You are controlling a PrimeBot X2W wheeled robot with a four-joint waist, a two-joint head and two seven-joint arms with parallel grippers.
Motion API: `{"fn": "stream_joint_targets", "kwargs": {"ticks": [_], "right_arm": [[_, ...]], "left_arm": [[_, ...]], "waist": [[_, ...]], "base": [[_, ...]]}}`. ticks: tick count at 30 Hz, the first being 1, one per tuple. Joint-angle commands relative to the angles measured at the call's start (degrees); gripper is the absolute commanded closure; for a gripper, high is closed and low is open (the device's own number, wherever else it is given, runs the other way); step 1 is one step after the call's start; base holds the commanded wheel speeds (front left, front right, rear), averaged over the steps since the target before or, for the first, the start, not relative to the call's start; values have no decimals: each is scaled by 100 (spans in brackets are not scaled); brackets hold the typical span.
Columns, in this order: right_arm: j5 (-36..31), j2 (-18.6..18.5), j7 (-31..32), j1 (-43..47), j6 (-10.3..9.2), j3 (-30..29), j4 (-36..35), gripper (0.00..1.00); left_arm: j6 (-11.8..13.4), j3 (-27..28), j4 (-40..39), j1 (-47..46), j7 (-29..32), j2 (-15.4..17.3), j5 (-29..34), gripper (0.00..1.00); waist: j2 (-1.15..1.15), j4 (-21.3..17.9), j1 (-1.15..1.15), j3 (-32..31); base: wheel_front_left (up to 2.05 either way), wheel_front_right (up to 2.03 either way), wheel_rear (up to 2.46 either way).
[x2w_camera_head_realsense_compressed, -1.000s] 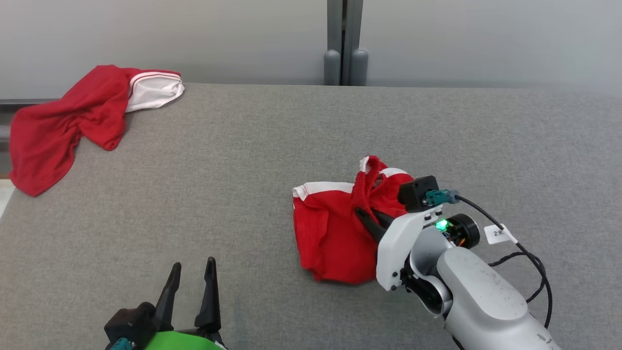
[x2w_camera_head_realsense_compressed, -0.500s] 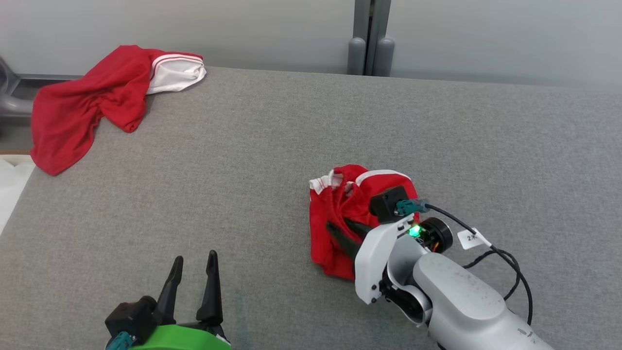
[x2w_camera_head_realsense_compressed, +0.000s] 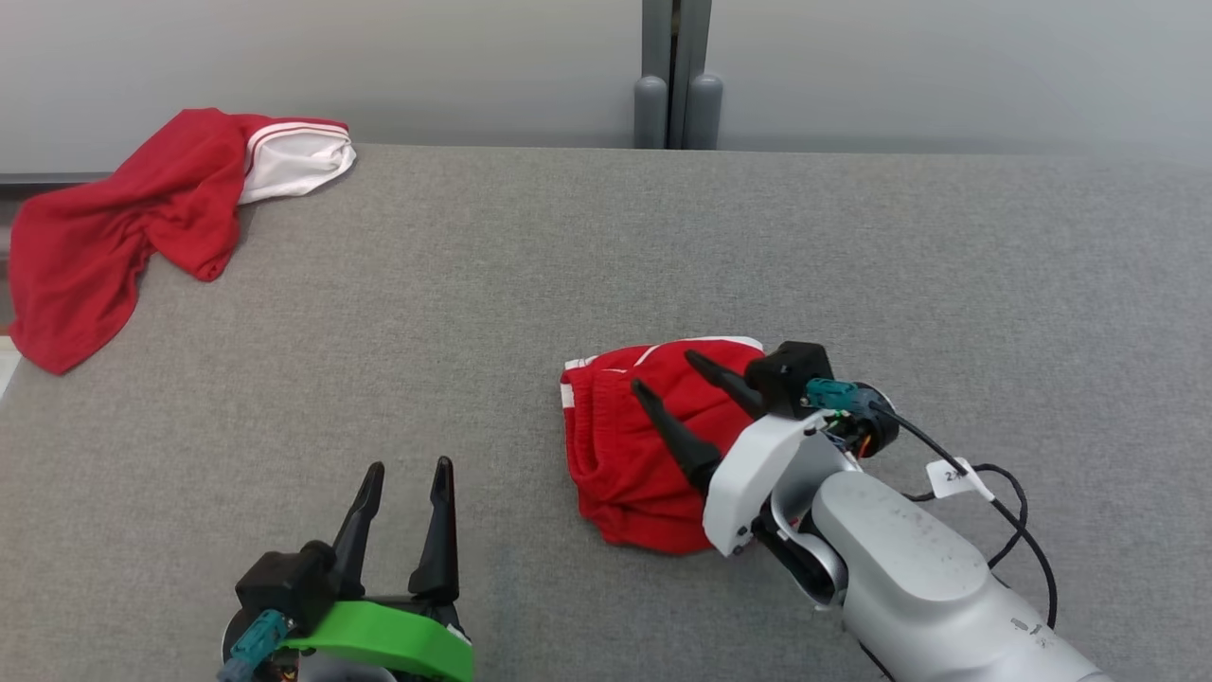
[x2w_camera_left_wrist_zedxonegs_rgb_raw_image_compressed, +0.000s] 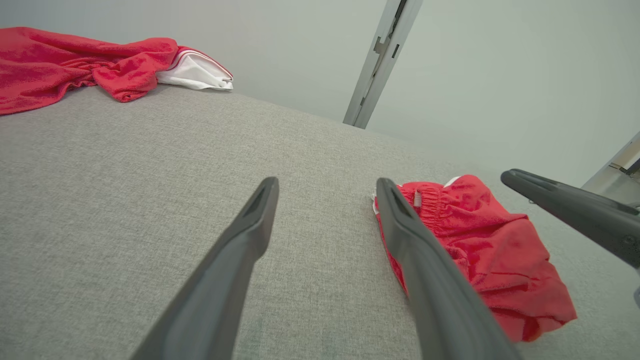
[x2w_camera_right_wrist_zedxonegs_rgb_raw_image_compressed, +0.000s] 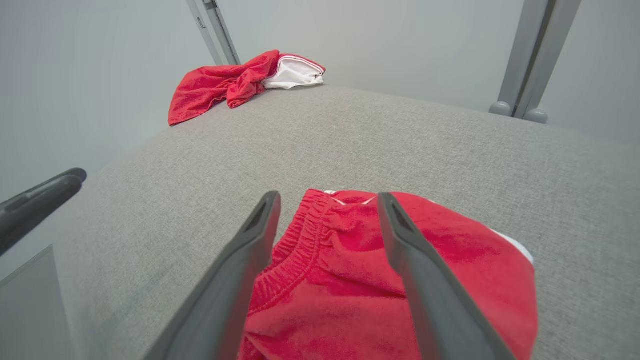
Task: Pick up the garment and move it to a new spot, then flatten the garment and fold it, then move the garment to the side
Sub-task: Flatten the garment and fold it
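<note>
- Garment (x2w_camera_head_realsense_compressed: 625, 455), red shorts with white trim, lies bunched on the grey bench (x2w_camera_head_realsense_compressed: 473, 284). It sits somewhat right of the middle and well in from the far edge.
- Its gathered waistband (x2w_camera_head_realsense_compressed: 592, 417) faces the bench's left edge.
- Right fingers (x2w_camera_head_realsense_compressed: 648, 398) are spread wide and grip nothing. They reach over the garment from its right side, tips above the waistband end. I cannot tell whether the tips touch the cloth.
- Through the right wrist camera I see the garment (x2w_camera_right_wrist_zedxonegs_rgb_raw_image_compressed: 375, 280) lying under and between both fingers, not pinched.
- Left fingers (x2w_camera_head_realsense_compressed: 437, 493) are also fully apart and empty. They are over bare bench toward the near edge, well left of the garment and clear of it.
- A second red garment (x2w_camera_head_realsense_compressed: 123, 237) with a white end sits at the far left corner, part of it draped over the left edge.
- A grey post (x2w_camera_head_realsense_compressed: 674, 76) stands behind the far edge, near its middle, against a pale wall (x2w_camera_head_realsense_compressed: 947, 66).
</note>
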Motion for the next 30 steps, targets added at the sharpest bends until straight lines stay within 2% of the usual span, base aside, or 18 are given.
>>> {"fn": "stream_joint_targets", "kwargs": {"ticks": [1, 4, 9, 12, 16, 22, 26, 30], "right_arm": [[-93, -21, -180, 0, -6, -147, 42, 0], [-387, -22, -438, 77, -6, -521, 130, 0], [-1119, -23, -622, 372, -6, -1493, 21, 0], [-1695, -20, -626, 895, -6, -2293, -570, 0], [-2007, -18, -630, 1567, -6, -2881, -1221, 0], [-2149, -19, -631, 2437, -6, -3317, -1804, 0], [-1901, -21, -632, 3086, -6, -3457, -1948, 0], [-2081, -21, -633, 3089, -6, -3512, -1910, 0]], "left_arm": [[-26, -29, 36, -110, -2, 8, 76, 0], [-32, -73, 92, -199, -2, 10, 150, 0], [-39, 8, 172, -220, -1, 10, 124, 0], [-27, 93, 157, -66, -2, 11, 228, 0], [18, 308, 74, 146, -1, 12, 274, 0], [73, 523, -91, 534, -1, 12, 294, 0], [91, 814, -254, 938, -2, 11, 417, 0], [69, 792, -177, 973, -1, 11, 435, 0]], "waist": [[0, -123, 0, -116], [0, -244, 0, -217], [0, -468, 0, -388], [0, -566, 0, -459], [0, -644, 0, -509], [0, -707, 0, -577], [0, -783, 0, -625], [0, -787, 0, -615]], "base": [[0, 0, 0], [0, 0, 0], [0, 0, 0], [0, 0, 0], [0, 0, 0], [0, 0, 0], [0, 0, 0], [0, 0, 0]]}}
